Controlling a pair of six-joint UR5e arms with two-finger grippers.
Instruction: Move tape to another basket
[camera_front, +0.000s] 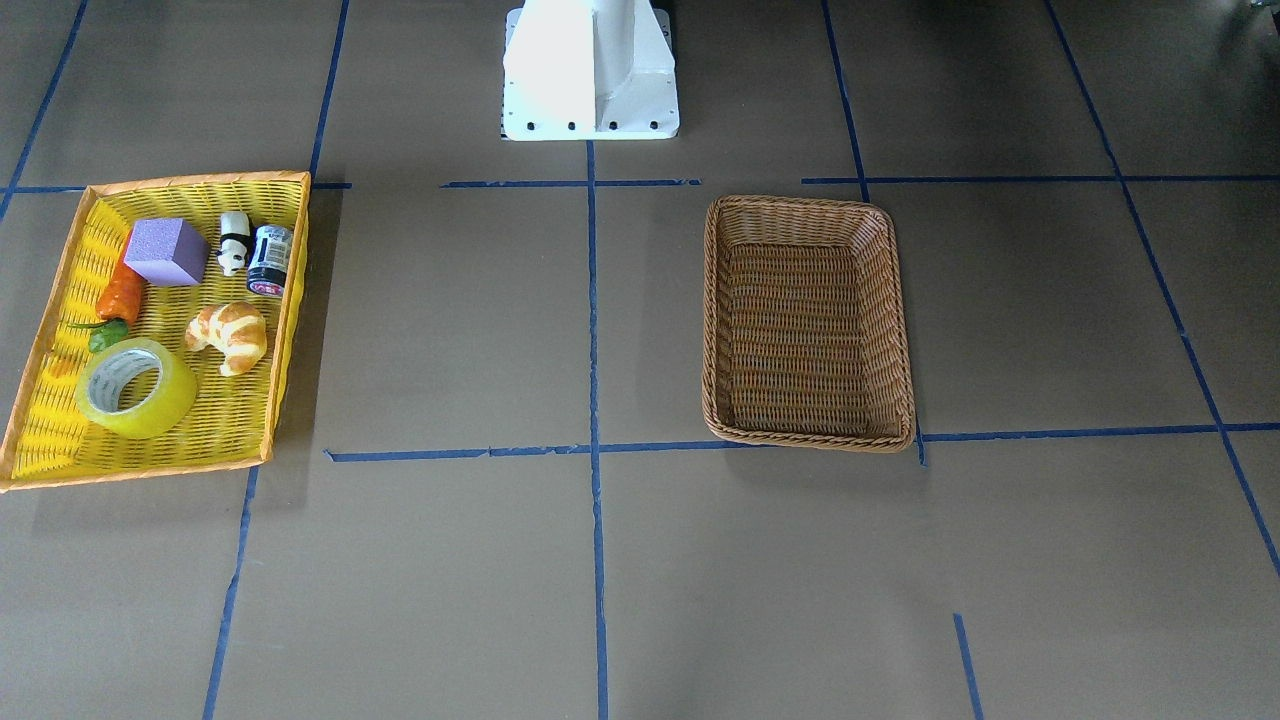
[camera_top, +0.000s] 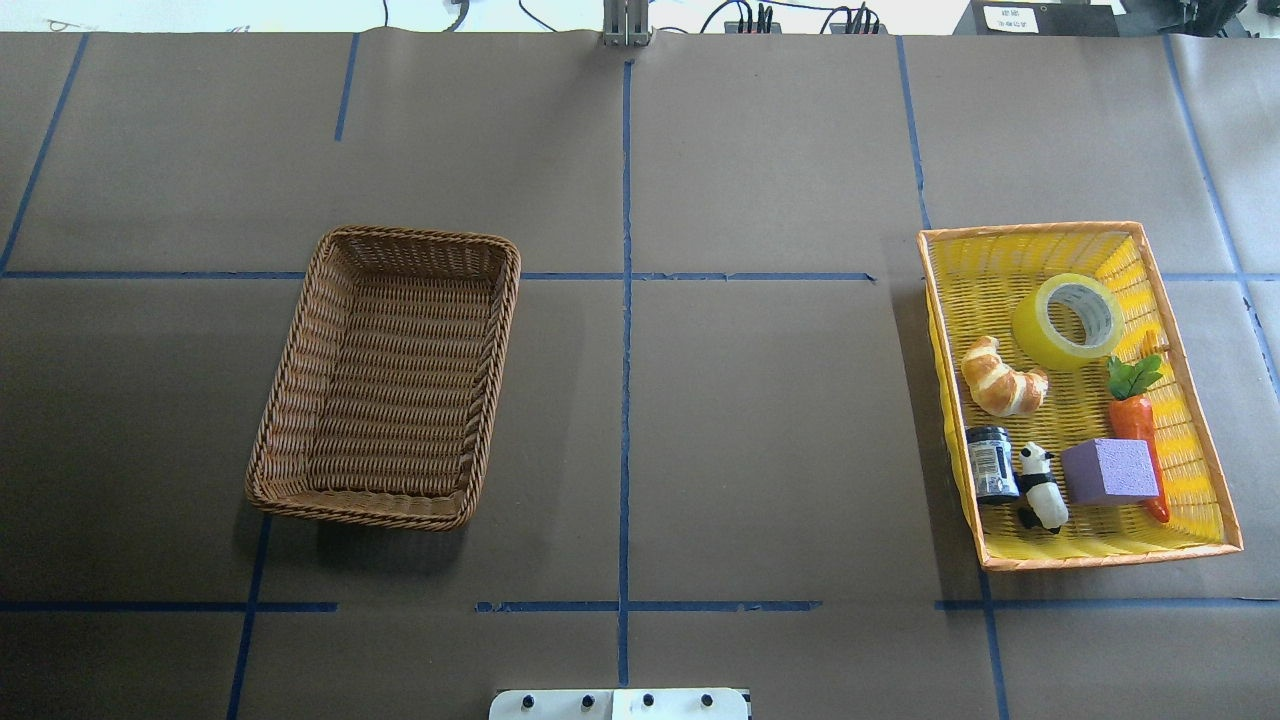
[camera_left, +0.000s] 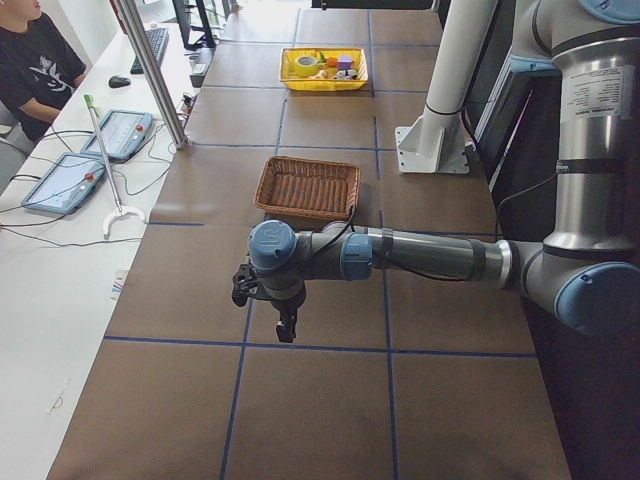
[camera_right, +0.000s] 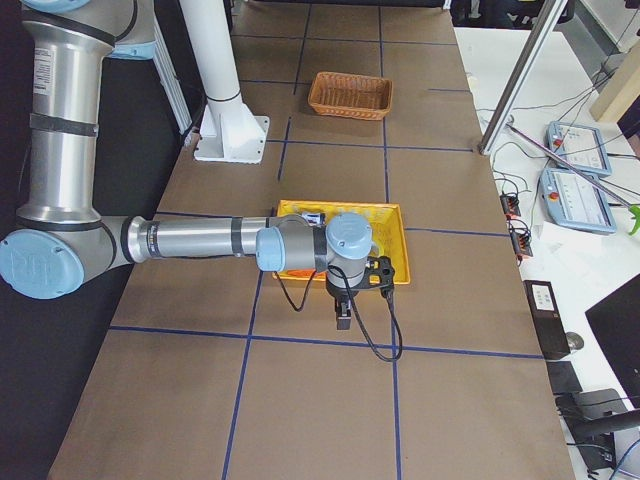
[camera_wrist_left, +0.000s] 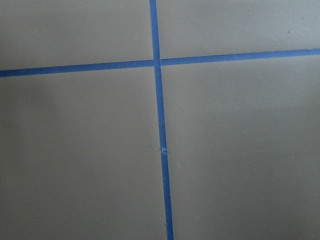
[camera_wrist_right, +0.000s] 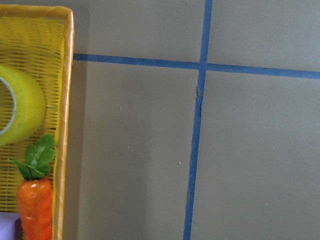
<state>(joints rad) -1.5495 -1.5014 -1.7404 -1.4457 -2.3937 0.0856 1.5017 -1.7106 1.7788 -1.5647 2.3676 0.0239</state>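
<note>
The yellow-green tape roll lies tilted in the yellow tray, near its corner; it also shows in the overhead view and at the left edge of the right wrist view. The brown wicker basket stands empty on the other side of the table. My left gripper hangs over bare table beyond the wicker basket. My right gripper hangs just outside the yellow tray's outer side. Both show only in side views, so I cannot tell whether they are open or shut.
The yellow tray also holds a croissant, a carrot, a purple block, a panda figure and a dark jar. The robot's white base stands at the table's rear middle. Blue tape lines cross the brown table.
</note>
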